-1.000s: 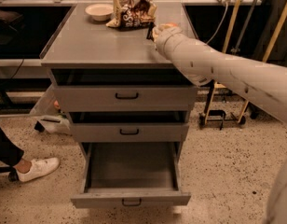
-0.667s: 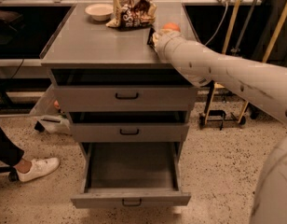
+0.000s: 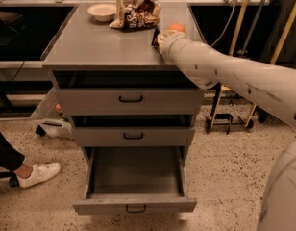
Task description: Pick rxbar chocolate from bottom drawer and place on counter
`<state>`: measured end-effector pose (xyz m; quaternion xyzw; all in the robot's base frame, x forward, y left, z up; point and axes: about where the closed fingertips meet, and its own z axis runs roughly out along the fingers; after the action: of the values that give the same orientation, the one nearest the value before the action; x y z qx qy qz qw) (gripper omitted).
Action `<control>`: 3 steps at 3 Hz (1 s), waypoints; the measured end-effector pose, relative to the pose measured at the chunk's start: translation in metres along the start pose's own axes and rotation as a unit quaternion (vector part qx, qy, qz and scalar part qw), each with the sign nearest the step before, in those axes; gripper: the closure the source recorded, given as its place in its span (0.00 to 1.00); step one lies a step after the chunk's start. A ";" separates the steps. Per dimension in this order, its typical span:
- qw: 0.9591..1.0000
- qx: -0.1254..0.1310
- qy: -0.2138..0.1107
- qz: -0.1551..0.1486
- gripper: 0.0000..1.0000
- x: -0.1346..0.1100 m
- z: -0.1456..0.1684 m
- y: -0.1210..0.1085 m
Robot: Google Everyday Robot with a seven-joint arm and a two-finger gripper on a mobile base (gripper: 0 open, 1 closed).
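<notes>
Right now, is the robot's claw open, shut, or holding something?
Gripper: over the counter, at its right side beside the orange; open or shut cannot be told.

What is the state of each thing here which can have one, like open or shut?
bottom drawer: pulled open, looks empty.
middle drawer: pushed in.
top drawer: pushed in.
gripper: low over the right side of the counter.
chocolate bar: out of the drawer, at the gripper's tip.
bowl: upright on the counter.
snack bag: crumpled, standing on the counter.
orange: whole, behind the gripper.
</notes>
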<state>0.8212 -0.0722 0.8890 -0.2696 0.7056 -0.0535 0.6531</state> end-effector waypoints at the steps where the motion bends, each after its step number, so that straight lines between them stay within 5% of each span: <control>1: 1.000 0.000 0.000 0.000 0.35 0.000 0.000 0.000; 2: 1.000 0.000 0.000 0.000 0.11 0.000 0.000 0.000; 3: 1.000 0.000 0.000 0.000 0.00 0.000 0.000 0.000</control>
<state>0.8212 -0.0721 0.8890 -0.2696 0.7056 -0.0535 0.6531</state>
